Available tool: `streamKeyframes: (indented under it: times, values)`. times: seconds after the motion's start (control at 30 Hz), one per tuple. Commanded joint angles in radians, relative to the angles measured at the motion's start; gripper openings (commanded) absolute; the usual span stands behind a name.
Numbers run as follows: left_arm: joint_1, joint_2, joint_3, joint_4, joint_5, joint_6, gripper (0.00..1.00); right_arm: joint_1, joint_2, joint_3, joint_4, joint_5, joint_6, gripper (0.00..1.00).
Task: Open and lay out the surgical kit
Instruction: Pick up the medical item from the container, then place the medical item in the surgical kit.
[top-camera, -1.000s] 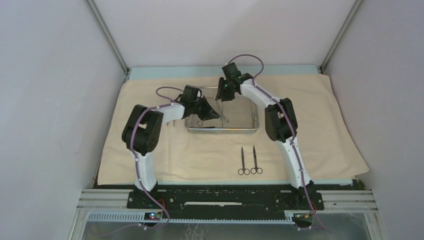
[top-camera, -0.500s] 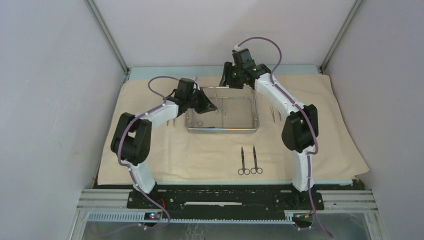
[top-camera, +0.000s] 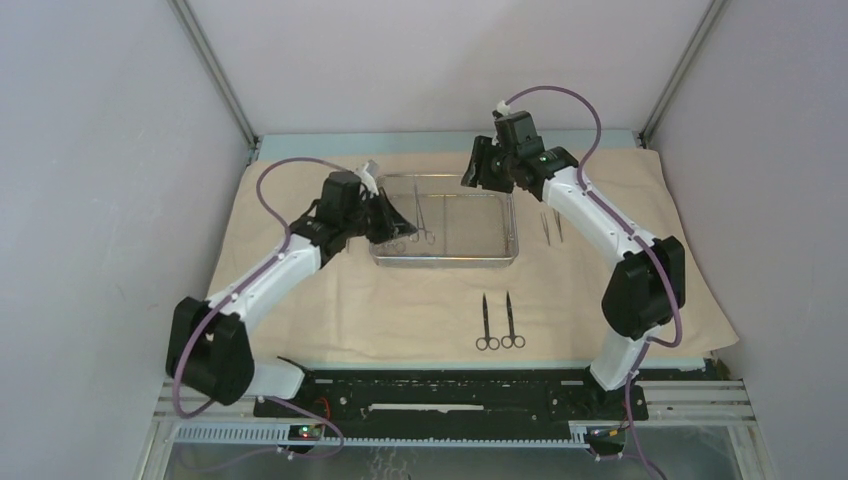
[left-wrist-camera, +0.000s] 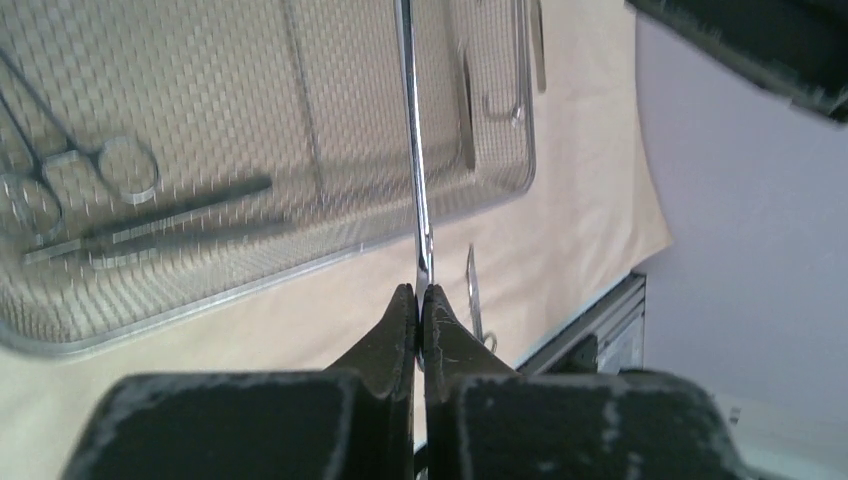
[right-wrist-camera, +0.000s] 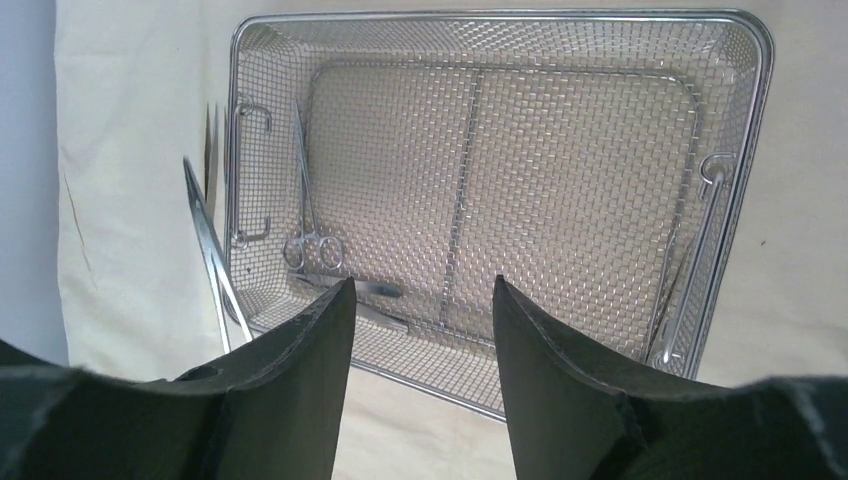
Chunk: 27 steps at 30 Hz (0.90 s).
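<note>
Rising clear, the right pincer (right-wrist-camera: 422, 290) hung wide and empty above the mesh tray (right-wrist-camera: 500, 14); the left pincer (left-wrist-camera: 417, 295), clamped on a slim instrument (left-wrist-camera: 410, 130), looked ready to lay it out.

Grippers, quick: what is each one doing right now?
Left gripper: shut on a slim steel instrument.
Right gripper: open, holding nothing.
</note>
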Motion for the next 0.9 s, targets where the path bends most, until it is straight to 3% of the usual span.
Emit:
streamKeyframes:
  times: [0.0, 0.2, 0.47, 0.87]
  values:
    - [-0.042, -0.151, -0.118, -0.063, -0.01, 0.042, 0.0, -0.002, -0.091, -0.056, 0.063, -0.002, -0.008, 0.61]
    - [-0.167, -0.299, -0.262, -0.098, -0.063, -0.001, 0.0, -0.005, -0.166, -0.141, 0.09, 0.005, -0.01, 0.64]
    - [-0.336, -0.357, -0.439, 0.006, -0.129, -0.133, 0.0, -0.005, -0.206, -0.192, 0.102, -0.001, -0.008, 0.7]
    - [-0.359, -0.291, -0.556, 0.167, -0.125, -0.208, 0.0, 0.003, -0.228, -0.201, 0.095, 0.006, -0.015, 0.77]
